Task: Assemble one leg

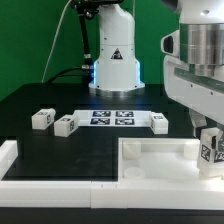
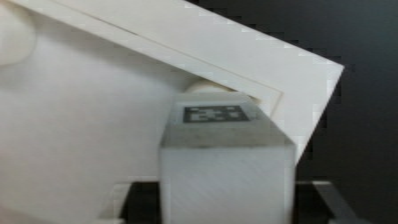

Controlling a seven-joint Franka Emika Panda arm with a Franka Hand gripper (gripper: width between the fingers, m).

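The large white tray-like part is lying at about four to five o'clock in the exterior view with its raised rim facing up. The leg is hanging upright over the part's corner at about four o'clock. The gripper is clamping the leg from both sides, though its fingertips are hard to make out behind the block. In the wrist view the leg's tagged end is meeting the tray-like part's corner; whether they are touching cannot be told. Beyond the tray, the marker board is lying flat near the centre. A loose leg and a second loose leg are sitting toward nine o'clock of the board, and a third loose leg is sitting just beside it toward three o'clock. A white rail at eight o'clock is being cut off by the frame's edge. The black-and-white tag on the held leg is showing blurred squares only, and a dark mark on the arm's base is too small to read.
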